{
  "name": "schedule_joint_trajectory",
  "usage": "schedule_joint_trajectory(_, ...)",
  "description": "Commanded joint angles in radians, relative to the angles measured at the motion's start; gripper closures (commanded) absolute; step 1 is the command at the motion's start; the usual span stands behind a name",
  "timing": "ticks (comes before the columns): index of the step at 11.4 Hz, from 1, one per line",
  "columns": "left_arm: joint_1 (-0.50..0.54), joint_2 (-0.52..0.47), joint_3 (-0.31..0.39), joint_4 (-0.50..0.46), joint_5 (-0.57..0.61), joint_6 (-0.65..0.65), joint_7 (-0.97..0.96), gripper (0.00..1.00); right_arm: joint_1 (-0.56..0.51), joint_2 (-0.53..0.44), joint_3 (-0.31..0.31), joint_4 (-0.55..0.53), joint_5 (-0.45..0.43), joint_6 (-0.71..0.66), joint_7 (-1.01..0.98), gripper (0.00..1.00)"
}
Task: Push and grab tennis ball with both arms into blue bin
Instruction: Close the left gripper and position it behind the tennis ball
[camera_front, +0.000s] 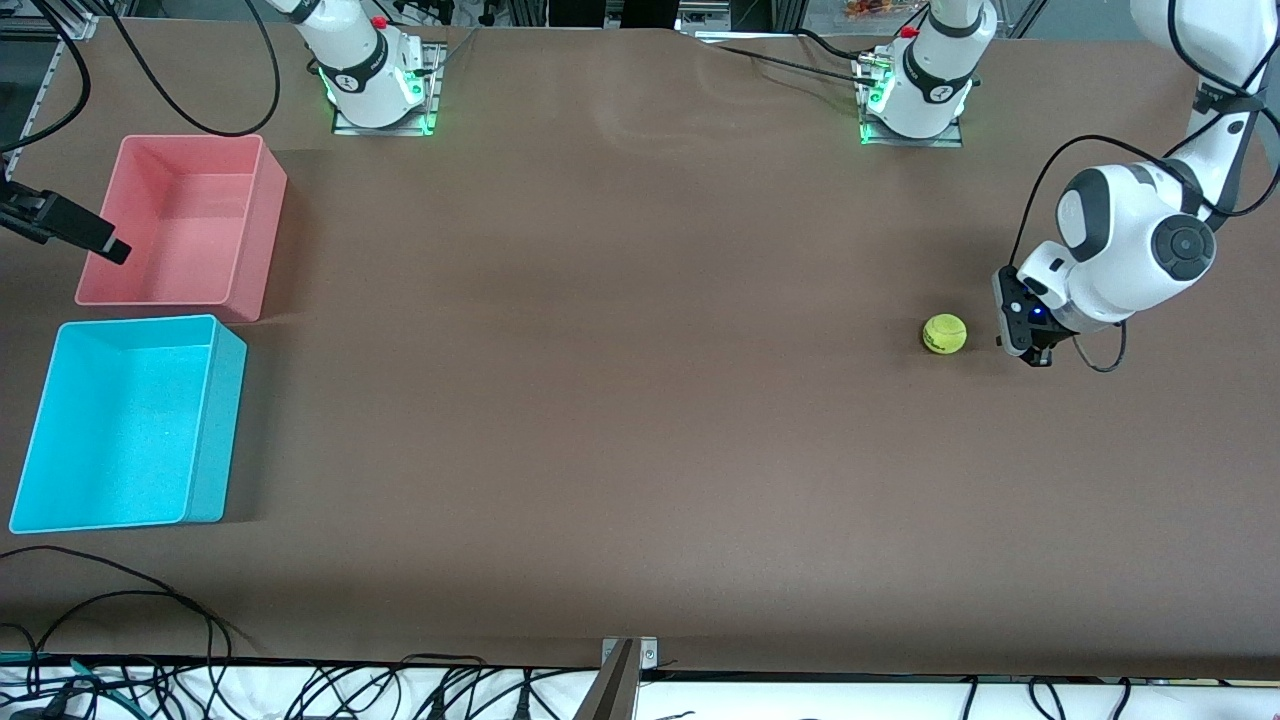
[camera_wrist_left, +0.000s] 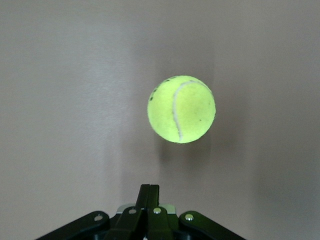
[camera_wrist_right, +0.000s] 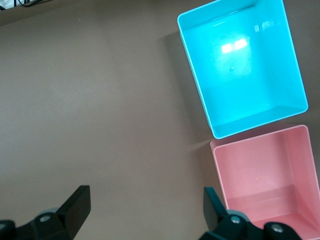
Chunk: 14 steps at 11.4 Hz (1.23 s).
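In the air beside tennis ball (camera_front: 944, 333), left gripper (camera_front: 1036, 358) fingers closed, right gripper (camera_wrist_right: 145, 205) fingers spread, no legible writing.

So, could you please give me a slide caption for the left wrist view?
Left gripper, fingers shut, low beside the tennis ball on the brown table.

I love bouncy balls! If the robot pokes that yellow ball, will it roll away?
Probably: the tennis ball is round and sits free on the flat table. Its fuzzy felt may slow it. The shut left gripper beside it looks ready to nudge.
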<state>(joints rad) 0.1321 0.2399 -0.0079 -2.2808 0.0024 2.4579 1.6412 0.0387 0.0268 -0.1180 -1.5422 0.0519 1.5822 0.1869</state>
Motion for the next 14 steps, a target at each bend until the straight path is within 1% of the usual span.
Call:
schedule_joint_trajectory(1, 0.009, 0.051, -0.001, -0.005, 0.028, 0.023, 0.048, 1.00, -0.005, 0.004, 0.000, 0.019, 0.017, -0.008, 0.008, 0.00)
schedule_joint_trajectory(2, 0.011, 0.074, -0.001, -0.003, 0.028, 0.035, 0.069, 1.00, -0.005, 0.004, 0.000, 0.019, 0.017, -0.007, 0.008, 0.00)
schedule_joint_trajectory(5, 0.023, 0.091, -0.001, -0.005, 0.027, 0.055, 0.074, 1.00, -0.007, 0.004, 0.000, 0.019, 0.016, -0.008, 0.008, 0.00)
schedule_joint_trajectory(7, 0.024, 0.091, -0.003, -0.006, 0.019, 0.053, 0.074, 1.00, -0.007, 0.004, 0.000, 0.019, 0.017, -0.008, 0.008, 0.00)
schedule_joint_trajectory(11, 0.027, 0.068, -0.003, -0.048, 0.007, 0.041, 0.003, 1.00, -0.010, 0.004, -0.002, 0.019, 0.017, -0.008, 0.008, 0.00)
schedule_joint_trajectory(14, 0.024, 0.053, -0.003, -0.068, 0.005, 0.041, -0.010, 1.00, -0.010, 0.004, -0.005, 0.019, 0.016, -0.008, 0.008, 0.00)
